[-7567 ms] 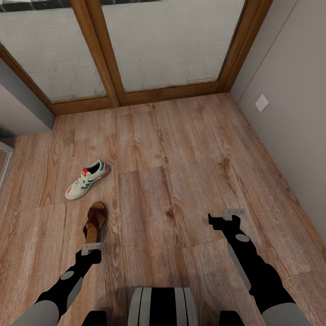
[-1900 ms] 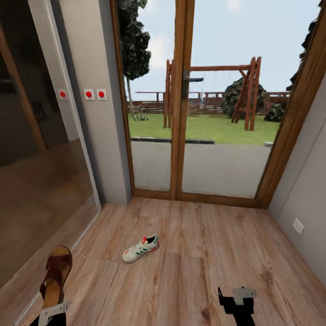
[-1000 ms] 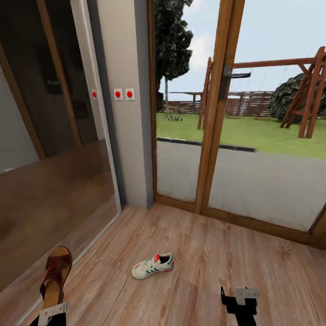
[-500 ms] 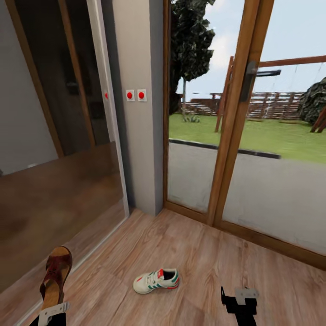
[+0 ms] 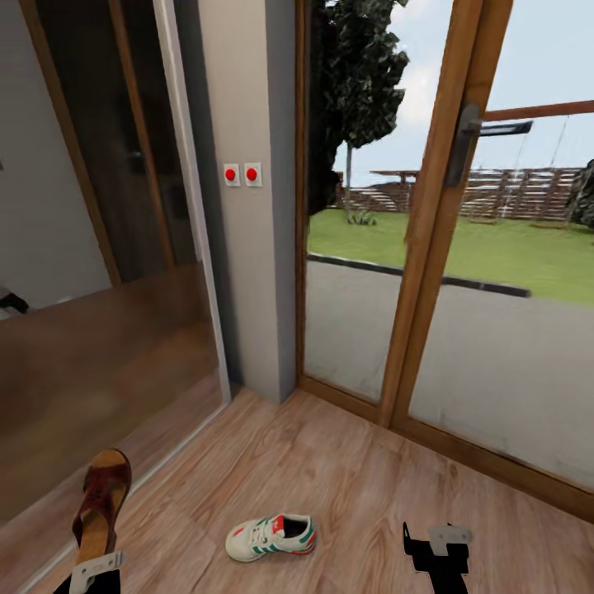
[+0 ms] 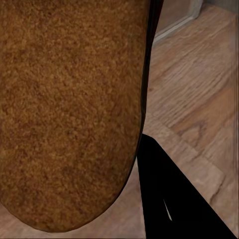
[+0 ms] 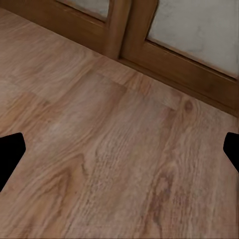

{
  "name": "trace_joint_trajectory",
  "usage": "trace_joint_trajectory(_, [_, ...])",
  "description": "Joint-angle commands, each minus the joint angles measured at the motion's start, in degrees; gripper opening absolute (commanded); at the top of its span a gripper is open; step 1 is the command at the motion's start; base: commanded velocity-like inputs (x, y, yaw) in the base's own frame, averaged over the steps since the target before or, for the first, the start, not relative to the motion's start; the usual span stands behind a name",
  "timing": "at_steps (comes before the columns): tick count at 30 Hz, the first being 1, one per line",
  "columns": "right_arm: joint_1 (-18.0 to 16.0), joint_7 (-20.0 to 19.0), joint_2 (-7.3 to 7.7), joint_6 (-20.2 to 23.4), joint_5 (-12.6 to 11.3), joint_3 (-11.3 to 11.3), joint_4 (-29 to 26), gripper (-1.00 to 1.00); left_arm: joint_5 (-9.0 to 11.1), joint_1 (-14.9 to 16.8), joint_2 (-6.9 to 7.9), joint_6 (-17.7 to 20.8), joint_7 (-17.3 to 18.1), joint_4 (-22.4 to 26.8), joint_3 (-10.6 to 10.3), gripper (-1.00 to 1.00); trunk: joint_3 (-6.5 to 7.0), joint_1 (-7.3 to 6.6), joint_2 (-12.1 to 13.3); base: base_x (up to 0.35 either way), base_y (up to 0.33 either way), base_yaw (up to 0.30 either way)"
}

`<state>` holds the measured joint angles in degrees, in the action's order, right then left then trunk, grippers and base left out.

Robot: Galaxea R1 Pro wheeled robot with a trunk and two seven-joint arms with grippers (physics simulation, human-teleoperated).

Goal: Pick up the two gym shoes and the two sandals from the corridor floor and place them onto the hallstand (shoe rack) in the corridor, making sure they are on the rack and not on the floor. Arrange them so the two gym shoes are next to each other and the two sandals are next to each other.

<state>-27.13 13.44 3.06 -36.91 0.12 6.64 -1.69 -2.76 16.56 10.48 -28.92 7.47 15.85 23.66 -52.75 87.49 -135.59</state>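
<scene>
Head view: left gripper (image 5: 97,569) at near left edge, clamped on heel of brown sandal (image 5: 101,503), toe pointing far, raised above corridor floor (image 5: 346,462). One gym shoe (image 5: 271,536) lying on floor near centre, between the arms. Right gripper (image 5: 437,549) near right, spread apart, holding nothing. Glass doors (image 5: 462,272) beyond.

Left wrist view: tan sandal footbed (image 6: 69,109) close up, floor planks (image 6: 194,99) behind.

Right wrist view: dark fingertips (image 7: 10,157) wide apart over bare floor (image 7: 114,159), wooden door frame (image 7: 149,55) beyond.

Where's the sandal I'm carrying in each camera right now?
Head view: sandal at lower left, standing up from the left gripper.
Left wrist view: its tan footbed covers most of the picture, close up.
Right wrist view: not in it.
Shared landmark: the corridor floor.
</scene>
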Motion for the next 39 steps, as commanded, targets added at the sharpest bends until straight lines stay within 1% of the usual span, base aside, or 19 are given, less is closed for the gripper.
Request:
trace_joint_trajectory(1, [0.0,0.4,0.01,0.0,0.0,0.5,0.0,1.0,-0.5,0.0,-0.02,-0.2,0.4,0.0,0.5,-1.0,-0.05,0.0,0.0,0.147,-0.245,0.006])
trace_joint_trajectory(20, [0.0,0.3,-0.03,0.0,0.0,0.5,0.0,1.0,-0.5,0.1,0.0,-0.1,0.4,0.0,0.6,-1.0,-0.36,0.0,0.0,0.131,-0.248,-0.012])
trace_joint_trajectory(26, [0.0,0.4,-0.05,0.0,0.0,0.5,0.0,1.0,-0.5,0.1,0.05,-0.1,0.4,0.0,0.6,-1.0,-0.38,0.0,0.0,0.063,-0.063,0.191])
trace_joint_trajectory(39, [0.0,0.4,-0.07,0.1,0.0,0.5,0.0,1.0,-0.4,0.1,0.07,-0.2,0.4,0.0,0.6,-1.0,-0.39,0.0,0.0,0.006,-0.006,0.269])
